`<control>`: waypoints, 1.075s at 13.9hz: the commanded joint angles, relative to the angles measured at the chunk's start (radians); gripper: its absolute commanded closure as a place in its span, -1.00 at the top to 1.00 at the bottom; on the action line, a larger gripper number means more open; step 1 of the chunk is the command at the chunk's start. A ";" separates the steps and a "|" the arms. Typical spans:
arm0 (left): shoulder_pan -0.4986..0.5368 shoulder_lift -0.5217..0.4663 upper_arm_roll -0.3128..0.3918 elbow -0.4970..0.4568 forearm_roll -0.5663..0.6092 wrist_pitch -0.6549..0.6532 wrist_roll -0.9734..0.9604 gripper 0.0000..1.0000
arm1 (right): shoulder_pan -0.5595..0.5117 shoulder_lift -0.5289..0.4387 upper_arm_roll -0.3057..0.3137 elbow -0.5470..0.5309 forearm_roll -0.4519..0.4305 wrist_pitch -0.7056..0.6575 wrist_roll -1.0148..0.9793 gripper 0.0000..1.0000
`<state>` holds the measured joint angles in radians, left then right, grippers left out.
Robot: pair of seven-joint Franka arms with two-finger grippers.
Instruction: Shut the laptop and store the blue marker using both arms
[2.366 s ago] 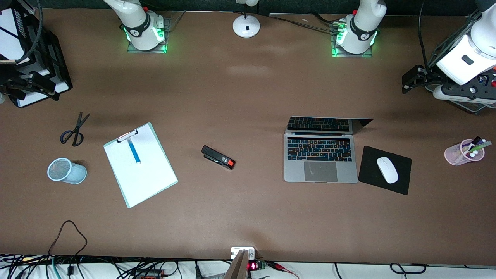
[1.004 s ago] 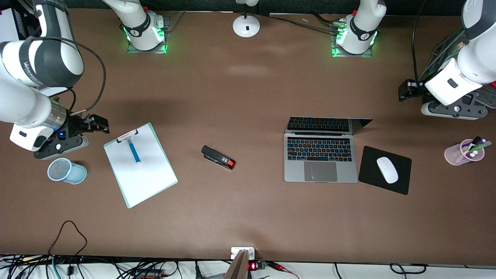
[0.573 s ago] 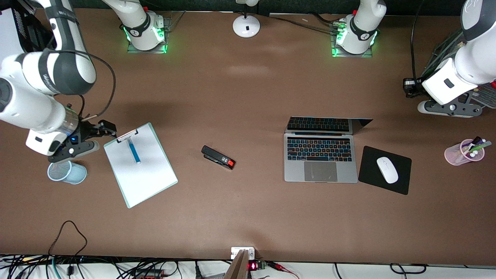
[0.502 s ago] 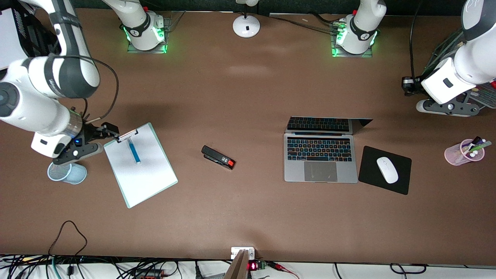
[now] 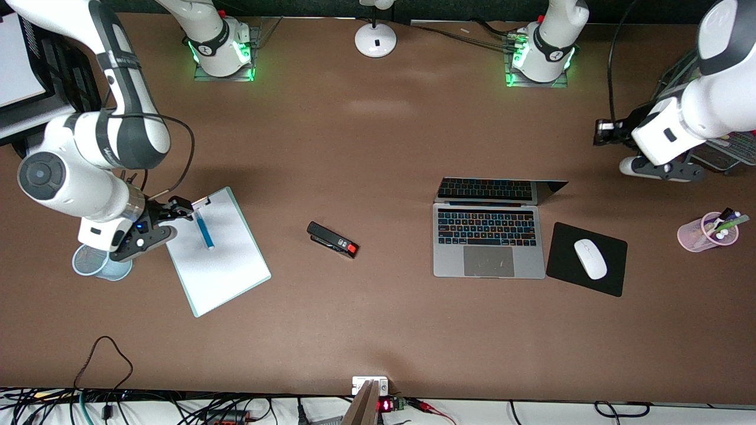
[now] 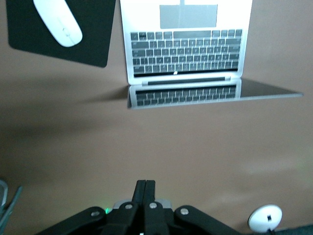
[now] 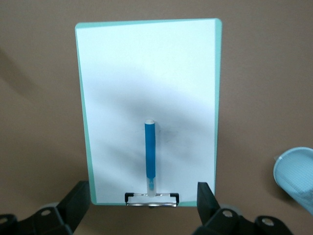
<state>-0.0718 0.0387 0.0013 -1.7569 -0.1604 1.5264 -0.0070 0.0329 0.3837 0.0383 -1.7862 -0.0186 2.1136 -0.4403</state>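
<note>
Brown table (image 5: pixel 378 147) carries: open laptop (image 5: pixel 488 242), mousepad (image 5: pixel 586 258), stapler (image 5: pixel 332 239), clipboard (image 5: pixel 221 262), two cups (image 5: pixel 101 263), lamp base (image 5: pixel 375 39).

The right arm covers part of the mesh cup (image 5: pixel 97 267) and 1 corner of the clipboard (image 5: pixel 215 254). The front view's edge crops the rack (image 5: pixel 729 144) at the tabletop's left-arm end.

High front view looking down on the whole desk (image 5: pixel 378 330). Left wrist view aimed at the laptop (image 6: pixel 186 49) from a little way off. Right wrist view close above the clipboard (image 7: pixel 146 73). Both wrist scenes also in front view.
</note>
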 commanded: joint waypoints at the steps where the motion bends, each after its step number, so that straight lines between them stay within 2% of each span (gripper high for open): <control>1: 0.003 -0.123 -0.056 -0.223 -0.022 0.192 -0.034 -0.98 | -0.002 0.009 -0.001 -0.053 -0.011 0.081 -0.063 0.90; 4: 0.004 -0.219 -0.138 -0.412 -0.022 0.361 -0.125 -0.98 | -0.002 0.038 -0.001 -0.065 -0.011 0.124 -0.109 0.69; 6: 0.004 -0.237 -0.173 -0.476 -0.022 0.449 -0.134 -0.98 | -0.002 0.072 -0.001 -0.065 -0.009 0.166 -0.109 0.63; 10: 0.004 -0.221 -0.233 -0.524 -0.022 0.588 -0.159 -0.98 | -0.005 0.144 -0.001 -0.062 -0.009 0.233 -0.143 0.36; 15: -0.008 -0.155 -0.238 -0.559 -0.025 0.727 -0.162 -0.98 | -0.007 0.188 -0.001 -0.056 -0.008 0.270 -0.158 0.09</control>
<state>-0.0777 -0.1436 -0.2294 -2.3106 -0.1650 2.2079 -0.1647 0.0302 0.5702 0.0344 -1.8471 -0.0189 2.3774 -0.5786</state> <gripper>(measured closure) 0.987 0.427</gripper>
